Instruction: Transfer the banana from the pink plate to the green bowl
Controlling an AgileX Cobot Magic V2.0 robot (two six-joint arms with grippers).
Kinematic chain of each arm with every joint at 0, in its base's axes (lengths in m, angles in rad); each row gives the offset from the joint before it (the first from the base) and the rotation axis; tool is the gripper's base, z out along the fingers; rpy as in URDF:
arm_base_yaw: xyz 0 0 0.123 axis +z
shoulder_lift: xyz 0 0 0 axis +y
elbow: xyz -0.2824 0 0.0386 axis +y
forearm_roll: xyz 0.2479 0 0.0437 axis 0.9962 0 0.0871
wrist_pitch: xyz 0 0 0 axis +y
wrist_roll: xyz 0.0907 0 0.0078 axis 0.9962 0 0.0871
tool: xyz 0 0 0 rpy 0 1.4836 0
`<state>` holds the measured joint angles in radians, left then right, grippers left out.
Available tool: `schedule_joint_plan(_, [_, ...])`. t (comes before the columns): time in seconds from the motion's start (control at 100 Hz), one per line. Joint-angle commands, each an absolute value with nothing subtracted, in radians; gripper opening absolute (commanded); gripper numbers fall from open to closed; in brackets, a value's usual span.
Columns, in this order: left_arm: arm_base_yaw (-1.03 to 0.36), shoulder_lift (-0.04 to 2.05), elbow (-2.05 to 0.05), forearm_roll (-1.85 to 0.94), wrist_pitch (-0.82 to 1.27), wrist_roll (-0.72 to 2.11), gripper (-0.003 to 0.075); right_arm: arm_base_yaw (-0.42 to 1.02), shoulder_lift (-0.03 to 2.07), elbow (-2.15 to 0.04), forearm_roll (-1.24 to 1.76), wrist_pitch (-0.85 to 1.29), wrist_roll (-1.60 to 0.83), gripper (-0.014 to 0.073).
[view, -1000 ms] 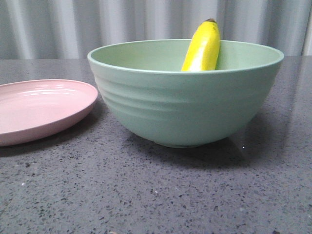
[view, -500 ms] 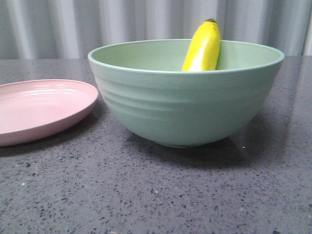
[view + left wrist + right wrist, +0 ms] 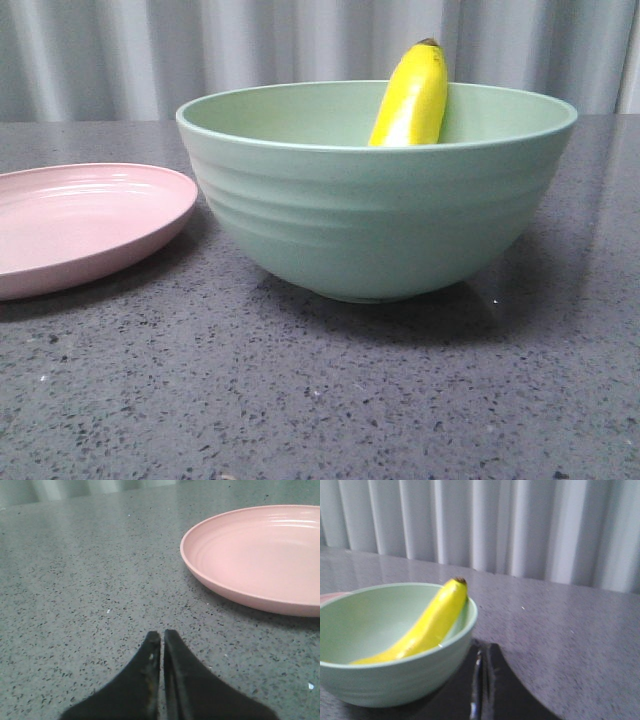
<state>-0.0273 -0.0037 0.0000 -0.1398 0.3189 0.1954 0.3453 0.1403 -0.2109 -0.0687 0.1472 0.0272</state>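
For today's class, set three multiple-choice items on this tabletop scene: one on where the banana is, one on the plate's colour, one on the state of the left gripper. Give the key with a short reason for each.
1. Where is the banana?
A. On the plate
B. In the green bowl
C. On the table beside the bowl

2. What colour is the plate?
A. Pink
B. Blue
C. White

3. How is the left gripper?
A. Shut on the banana
B. Wide open
C. Shut, holding nothing

Key: 1 B, the banana leans on the bowl's inner wall with its dark tip above the rim. 2 A, the shallow plate is pale pink and bare. 3 C, its fingers meet over the table beside the plate.
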Motion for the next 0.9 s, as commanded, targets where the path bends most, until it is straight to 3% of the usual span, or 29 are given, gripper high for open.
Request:
schedule_joint_plan(0.0, [-0.026, -0.032, 0.011, -0.145, 0.257, 0.189, -0.002, 0.284, 0.15, -0.19, -0.08, -0.007, 0.019, -0.0071])
schedule_joint_plan(0.36, [-0.026, -0.032, 0.011, -0.145, 0.257, 0.189, -0.002, -0.003, 0.15, 0.034, -0.072, -0.403, 0.089, -0.0071])
schedule_joint_plan(0.79, [-0.026, -0.032, 0.011, -0.145, 0.257, 0.189, -0.002, -0.096, -0.038, 0.031, -0.084, 0.139, 0.118, -0.0071])
schedule_joint_plan(0.89, [-0.026, -0.032, 0.011, -0.145, 0.255, 0.189, -0.002, -0.096, -0.027, 0.031, -0.084, 0.181, 0.118, -0.0071])
